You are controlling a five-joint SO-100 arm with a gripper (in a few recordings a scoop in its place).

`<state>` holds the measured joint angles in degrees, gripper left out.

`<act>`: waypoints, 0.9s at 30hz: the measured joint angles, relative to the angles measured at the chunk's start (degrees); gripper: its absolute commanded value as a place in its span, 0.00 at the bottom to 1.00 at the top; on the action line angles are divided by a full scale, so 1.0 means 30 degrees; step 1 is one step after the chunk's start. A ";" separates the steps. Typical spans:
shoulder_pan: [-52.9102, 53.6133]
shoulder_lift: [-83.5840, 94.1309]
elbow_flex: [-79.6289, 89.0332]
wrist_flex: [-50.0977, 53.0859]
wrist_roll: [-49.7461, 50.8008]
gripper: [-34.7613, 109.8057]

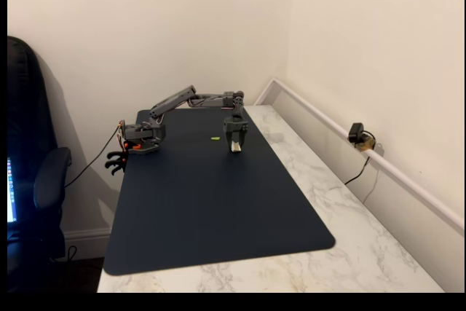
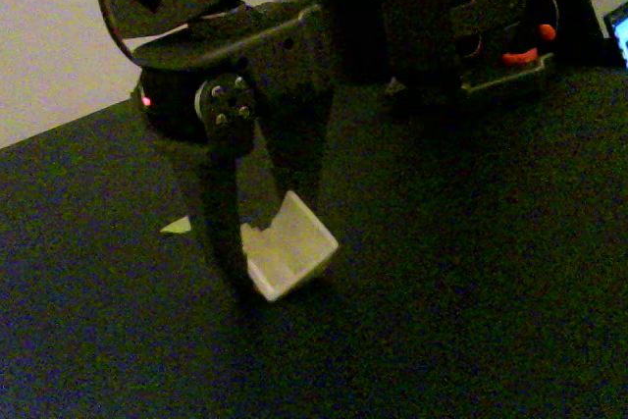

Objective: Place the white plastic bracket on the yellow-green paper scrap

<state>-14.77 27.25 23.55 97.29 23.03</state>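
Your arm reaches from its base at the left edge of the dark mat, upper link rising to the right, forearm running level, and the wrist bent straight down so the claw [image 1: 236,143] points at the mat. In the close fixed view the claw [image 2: 257,242] stands nearly upright, its dark matte fingers [image 2: 221,223] coming down to the mat surface.

The claw is pinching the white plastic bracket [image 2: 287,247] between its tips. You see it as a small cream-white blocky piece with a flat, slightly glossy face and a raised rim, tilted, its lower corner at or just above the mat; you cannot tell whether it touches. In the wide fixed view it is a pale spot [image 1: 236,147] at the claw's tip.

The yellow-green paper scrap [image 1: 215,138] lies flat on the mat, near the claw on its left in the wide view. In the close view the thin sliver [image 2: 177,226] peeks out just left of the fingers, apart from the bracket.

The mat [image 1: 218,202] is smooth navy, lying on a white marbled bench [image 1: 349,209].
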 measured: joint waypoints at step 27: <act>0.1230 1.1719 1.0547 -0.1025 -0.0117 0.24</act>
<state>-11.07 62.40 55.20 94.22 22.68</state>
